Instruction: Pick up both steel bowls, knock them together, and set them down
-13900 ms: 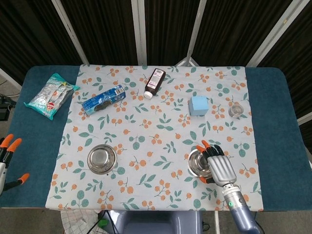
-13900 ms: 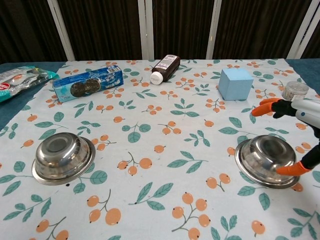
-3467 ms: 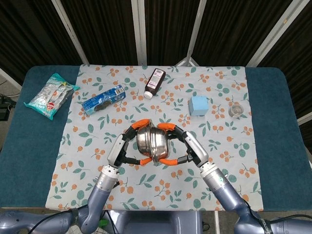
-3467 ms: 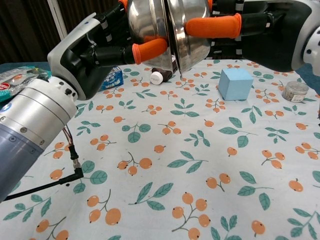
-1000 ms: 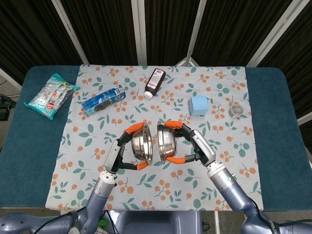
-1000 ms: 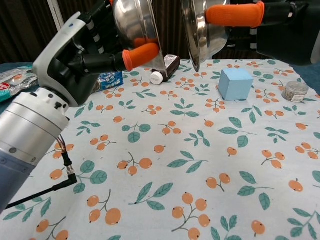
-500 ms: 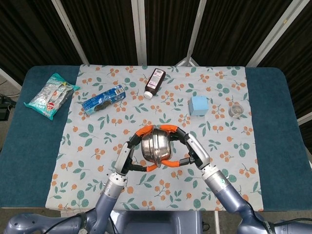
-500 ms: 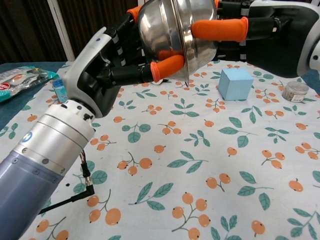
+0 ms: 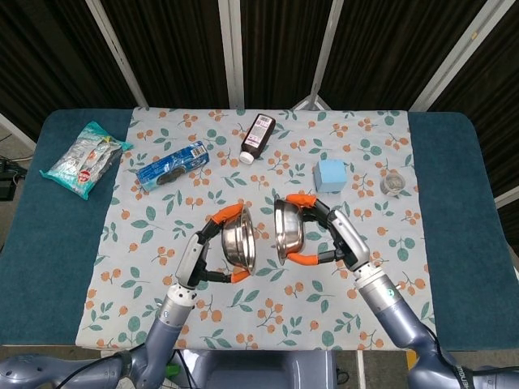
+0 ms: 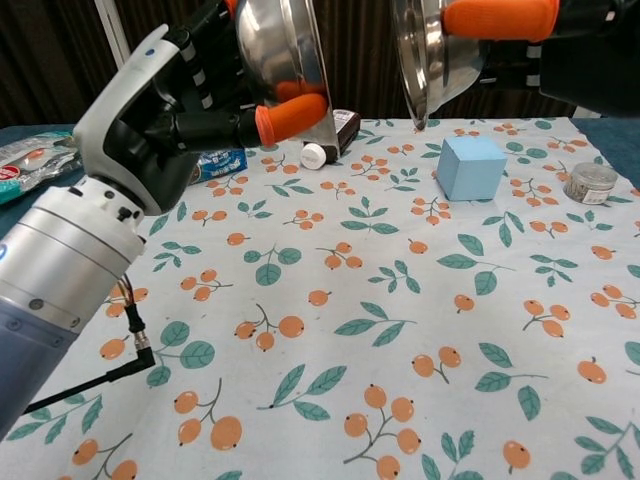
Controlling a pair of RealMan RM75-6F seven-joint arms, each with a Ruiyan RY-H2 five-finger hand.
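Above the desk (image 9: 454,211), the left hand (image 9: 197,258) holds one steel bowl (image 9: 238,238), the right hand (image 9: 345,241) the other (image 9: 288,229), rims apart. Keep fingers (image 10: 291,118) clamped, meet rims squarely.

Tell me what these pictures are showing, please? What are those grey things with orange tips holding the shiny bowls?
Those are a robot's two hands with orange fingertips. One picture looks down from its head, the other looks out from its chest. The left hand holds one steel bowl, and the right hand holds the other steel bowl. Both bowls are up in the air, tipped on their sides, with a gap between them. Below is a table with a flowery cloth. On it lie a brown bottle, a blue cookie pack, a light blue block and a small jar. A snack bag lies on the table beside the cloth.
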